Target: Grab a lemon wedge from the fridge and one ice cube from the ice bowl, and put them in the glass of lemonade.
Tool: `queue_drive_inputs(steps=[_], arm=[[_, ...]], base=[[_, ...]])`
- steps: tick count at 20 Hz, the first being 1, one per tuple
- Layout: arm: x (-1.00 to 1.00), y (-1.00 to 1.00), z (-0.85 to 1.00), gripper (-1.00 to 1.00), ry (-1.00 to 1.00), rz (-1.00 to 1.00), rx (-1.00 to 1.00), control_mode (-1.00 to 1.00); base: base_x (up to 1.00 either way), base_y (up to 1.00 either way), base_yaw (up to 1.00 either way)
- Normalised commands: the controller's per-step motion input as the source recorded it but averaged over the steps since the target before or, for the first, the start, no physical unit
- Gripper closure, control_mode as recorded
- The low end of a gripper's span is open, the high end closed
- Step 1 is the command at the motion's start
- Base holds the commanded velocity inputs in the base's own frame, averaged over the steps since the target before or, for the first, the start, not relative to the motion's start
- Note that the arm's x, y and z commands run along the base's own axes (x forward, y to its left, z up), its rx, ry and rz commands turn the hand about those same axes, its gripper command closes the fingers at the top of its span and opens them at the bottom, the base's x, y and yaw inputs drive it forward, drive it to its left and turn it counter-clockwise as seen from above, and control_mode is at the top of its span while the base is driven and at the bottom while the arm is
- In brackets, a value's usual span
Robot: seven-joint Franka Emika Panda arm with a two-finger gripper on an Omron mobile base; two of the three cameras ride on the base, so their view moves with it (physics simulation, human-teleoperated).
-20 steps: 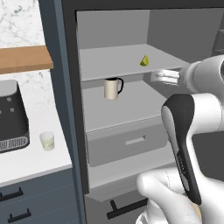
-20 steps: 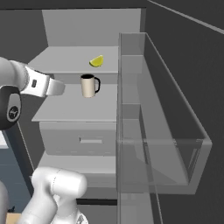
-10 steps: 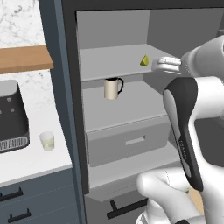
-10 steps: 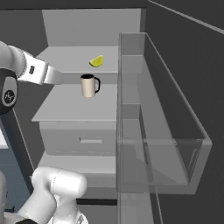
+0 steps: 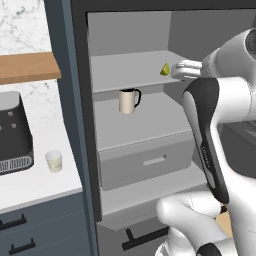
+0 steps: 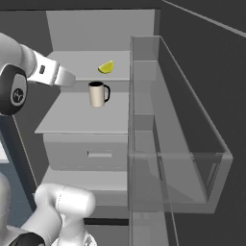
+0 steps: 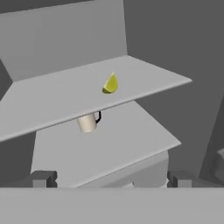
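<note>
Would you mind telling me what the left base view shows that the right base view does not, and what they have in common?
The left base view alone shows the white counter beside the fridge, with the glass of lemonade and the black coffee machine on it, under a wooden shelf. The right base view alone shows the fridge's open door with its clear bin. Both share the open fridge, the lemon wedge on its upper shelf, the beige mug on the shelf below, the drawer, and the arm reaching in.

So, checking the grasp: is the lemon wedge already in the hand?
No, the lemon wedge lies alone on the fridge's upper shelf, ahead of the hand.
</note>
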Motion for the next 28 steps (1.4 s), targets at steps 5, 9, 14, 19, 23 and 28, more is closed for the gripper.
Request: queue_drive_inputs(steps=[5,9,14,19,23,28], arm=[[0.33,-0.09,-0.12,-1.0,0.01,0.0,-0.02,-1.0],[0.44,-0.17,-0.22,-1.0,0.0,0.0,-0.03,-1.0],[0.64,-0.14,-0.16,-1.0,0.0,0.0,-0.01,-1.0],[0.75,-0.04,0.0,-1.0,0.03,0.0,0.0,-1.0],[0.76,0.0,-0.06,-1.0,0.09,-0.03,0.0,-1.0],[0.69,0.0,-0.15,-1.0,0.1,-0.04,-0.01,-1.0]], base=[[0.0,0.0,0.0],[0.0,0.0,0.0],[0.0,0.0,0.0],[0.0,0.0,0.0],[0.0,0.0,0.0],[0.0,0.0,0.0]])
